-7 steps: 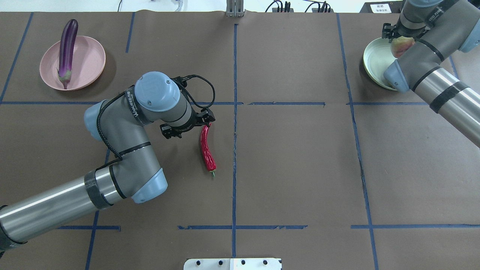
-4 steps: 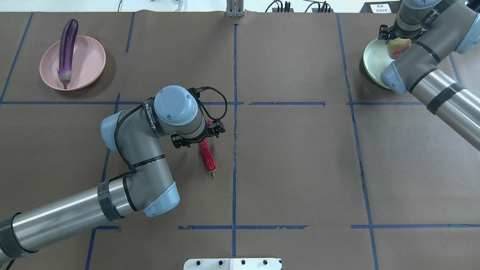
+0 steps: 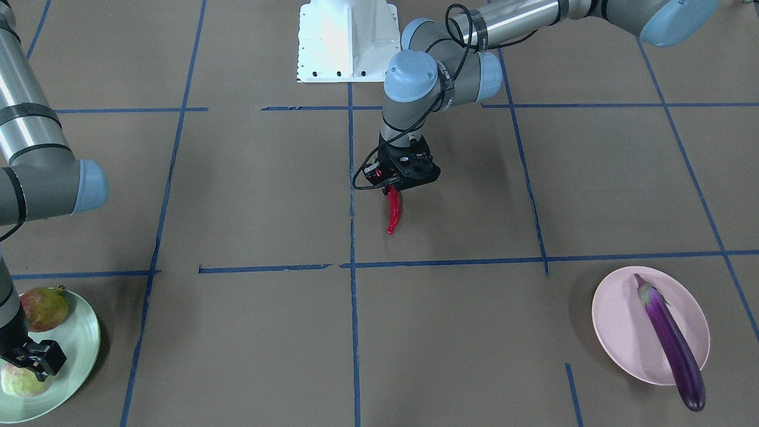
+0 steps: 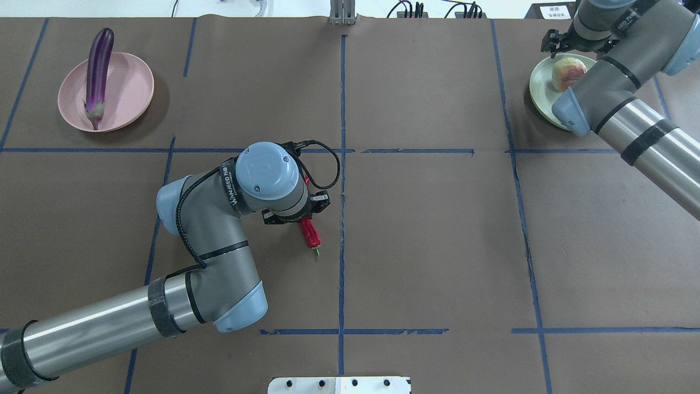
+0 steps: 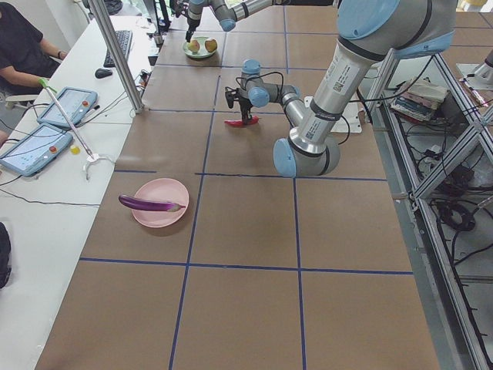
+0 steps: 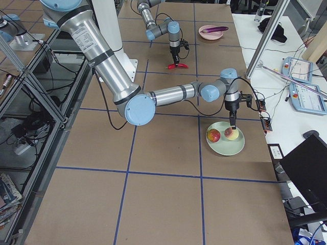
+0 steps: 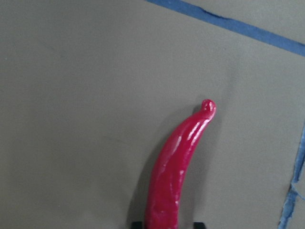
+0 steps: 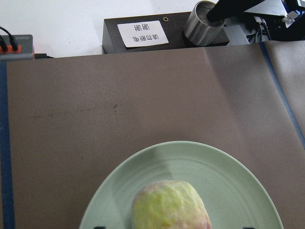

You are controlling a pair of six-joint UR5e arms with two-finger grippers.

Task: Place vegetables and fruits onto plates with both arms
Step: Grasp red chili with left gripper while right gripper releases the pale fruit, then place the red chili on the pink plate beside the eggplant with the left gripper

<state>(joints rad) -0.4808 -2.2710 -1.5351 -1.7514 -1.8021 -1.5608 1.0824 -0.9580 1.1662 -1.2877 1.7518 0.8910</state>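
The red chili pepper point(image 3: 394, 214) lies on the table near the middle. My left gripper point(image 3: 396, 191) is low over its stem end, closing, with a finger on each side of it; the left wrist view shows the chili point(image 7: 176, 167) running between the fingertips. The pale green fruit point(image 4: 567, 73) rests on the mint plate point(image 3: 77, 350) beside the red-and-yellow fruit point(image 3: 44, 308). My right gripper point(image 3: 34, 360) is open just above the pale fruit point(image 8: 169, 207), apart from it. The eggplant point(image 3: 670, 344) lies across the pink plate point(image 3: 616, 320), its tip over the rim.
Blue tape lines divide the brown table cover. The white base block point(image 3: 347, 41) stands at the robot's edge. A black box with a label point(image 8: 143, 33) and a metal cylinder point(image 8: 202, 21) sit just beyond the mint plate point(image 8: 228, 186).
My left gripper slid along the chili toward its stem end and dropped over it. My right gripper let go of the pale green fruit, which now rests on the mint plate, and drew back.
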